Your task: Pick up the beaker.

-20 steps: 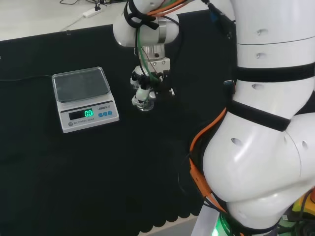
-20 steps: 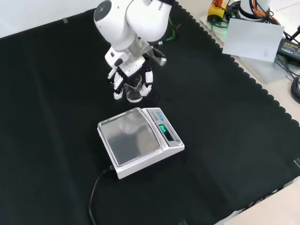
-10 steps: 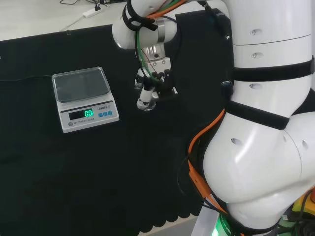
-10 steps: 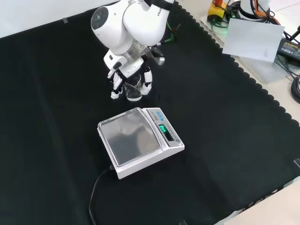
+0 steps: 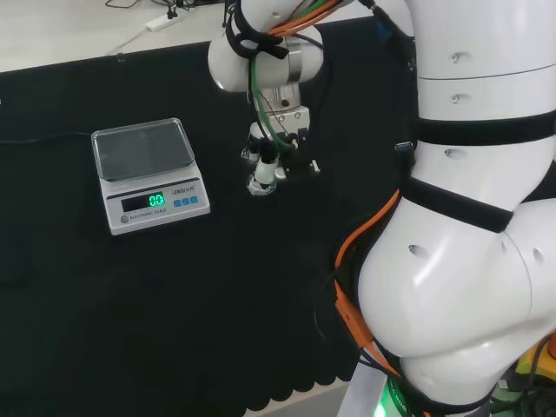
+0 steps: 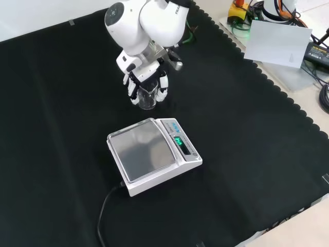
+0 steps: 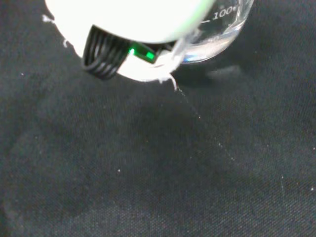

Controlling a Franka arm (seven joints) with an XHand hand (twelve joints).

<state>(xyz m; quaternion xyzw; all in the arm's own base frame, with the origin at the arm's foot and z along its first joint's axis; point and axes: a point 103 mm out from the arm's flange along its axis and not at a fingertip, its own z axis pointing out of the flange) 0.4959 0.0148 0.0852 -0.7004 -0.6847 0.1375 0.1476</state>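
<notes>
Fingers of the hand [image 6: 144, 77] curl round the beaker [image 6: 147, 96], one on each side of it in the front view. The beaker is made of clear glass and it stands straight up. It is just behind the scale [image 6: 153, 154] in the front view, not touching it. In the head view the hand [image 5: 269, 156] and the beaker [image 5: 261, 183] are to the right of the scale [image 5: 149, 172]. I cannot tell if the beaker rests on the black cloth of the desk [image 6: 257, 144] or hangs just over it. The wrist view shows the beaker's round bottom [image 7: 212, 34] close to the cloth. The scale's top plate has nothing on it and its numbers glow green.
</notes>
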